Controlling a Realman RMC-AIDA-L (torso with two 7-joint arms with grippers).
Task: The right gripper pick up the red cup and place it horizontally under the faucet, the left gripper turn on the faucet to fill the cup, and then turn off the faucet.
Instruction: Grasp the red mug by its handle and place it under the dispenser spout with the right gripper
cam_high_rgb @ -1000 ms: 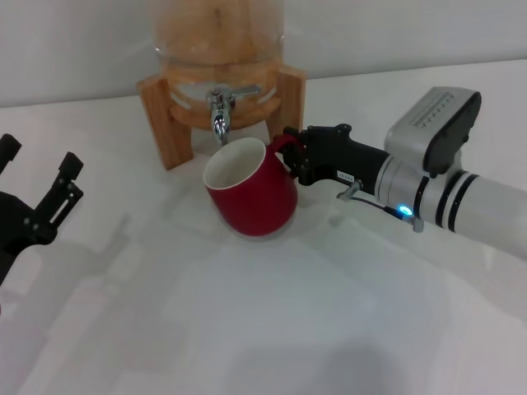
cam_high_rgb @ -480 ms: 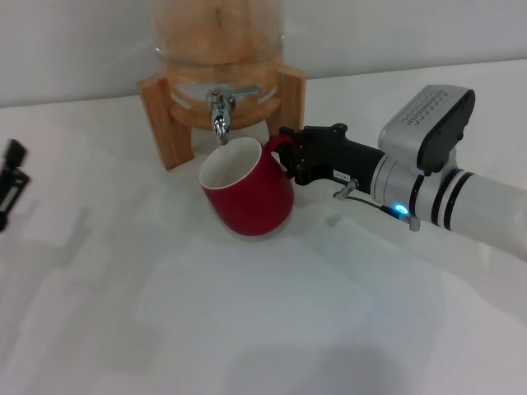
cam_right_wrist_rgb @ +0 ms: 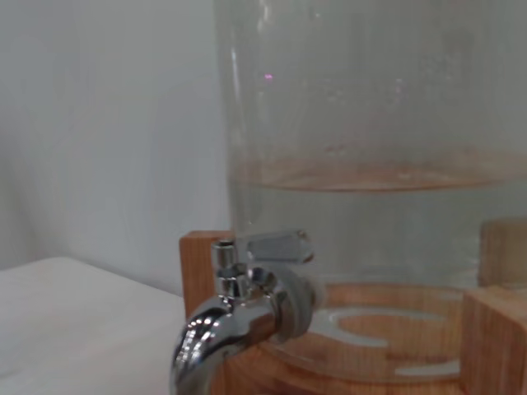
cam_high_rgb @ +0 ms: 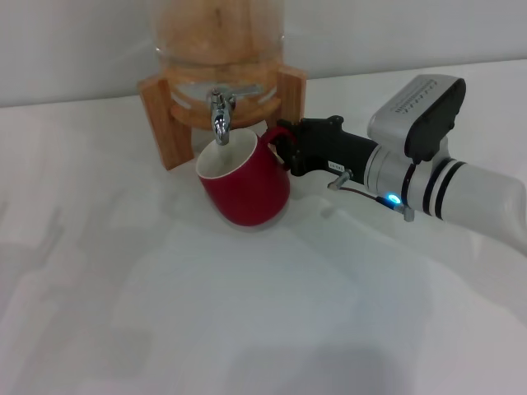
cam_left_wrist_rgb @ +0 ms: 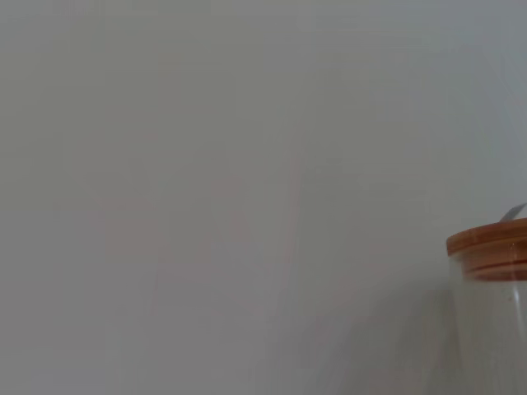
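- The table (cam_high_rgb: 247, 329) is white, and it carries the dispenser.
- The dispenser (cam_high_rgb: 221, 49) stands at 12 o'clock, at the far edge. It is a clear jar on a wooden stand (cam_high_rgb: 160, 107), and there is water in its lower part. Its wooden lid (cam_left_wrist_rgb: 490, 247) shows in the left wrist view.
- The right arm (cam_high_rgb: 461, 193) comes in from 3 o'clock, low over the table.
- The right gripper (cam_high_rgb: 284, 148) is closed on the handle of the cup.
- The cup (cam_high_rgb: 244, 185) is red and is held tilted above the table. Its white mouth faces 11 o'clock, directly below the spout.
- The faucet (cam_high_rgb: 220, 111) is chrome. Its spout points down, just above the cup rim.
- The left gripper is not seen in any view.
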